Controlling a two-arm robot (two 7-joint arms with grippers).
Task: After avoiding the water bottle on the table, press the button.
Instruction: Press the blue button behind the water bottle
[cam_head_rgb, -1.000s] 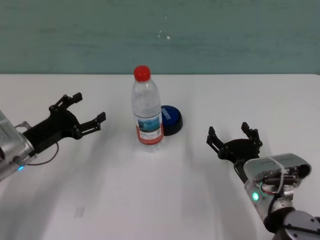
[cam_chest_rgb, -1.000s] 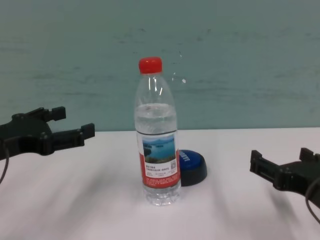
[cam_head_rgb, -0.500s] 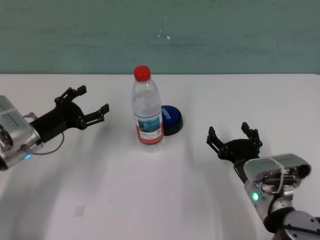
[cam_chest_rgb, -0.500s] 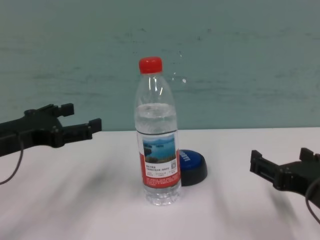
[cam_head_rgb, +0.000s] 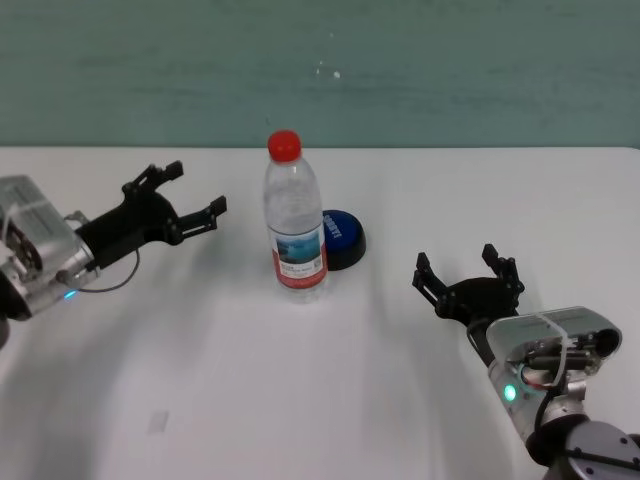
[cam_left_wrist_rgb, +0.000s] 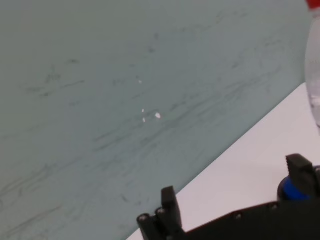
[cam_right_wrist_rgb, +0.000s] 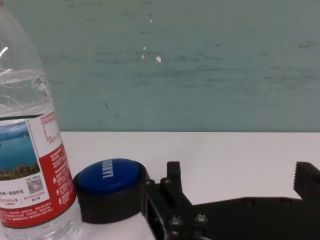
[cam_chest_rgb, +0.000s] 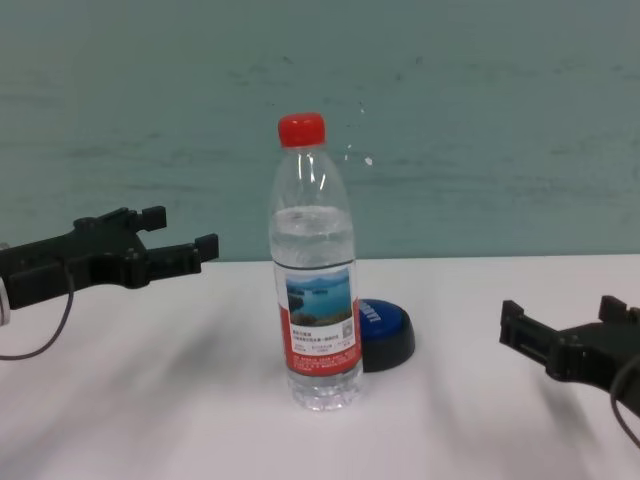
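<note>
the left gripper (cam_head_rgb: 192, 193) hangs above the table (cam_head_rgb: 300, 400) with its two fingers spread wide and nothing between them. ahead of its fingertips, toward the robot's right, the water bottle (cam_head_rgb: 295, 214) stands upright, near but clearly apart from them. the bottle's red cap (cam_head_rgb: 285, 144) sits at about the same height as the fingers in the head view, while in the chest view the fingers reach level with the clear upper body of the bottle (cam_chest_rgb: 314, 262). the button (cam_head_rgb: 340, 238) lies just past the bottle as seen from this gripper, low on the table, its near side hidden behind the bottle. in the left wrist view a sliver of blue button (cam_left_wrist_rgb: 289, 187) peeks out beside one fingertip, and the bottle's edge (cam_left_wrist_rgb: 314, 65) rises at the frame's border.

the right gripper (cam_head_rgb: 468, 275) rests low over the table on the robot's right, also spread open and empty. the button is ahead of it and to its left, well apart, with the bottle just beyond and beside the button. in the right wrist view the button (cam_right_wrist_rgb: 110, 187) touches or nearly touches the bottle's base (cam_right_wrist_rgb: 35, 170), with white letters on the blue dome.
</note>
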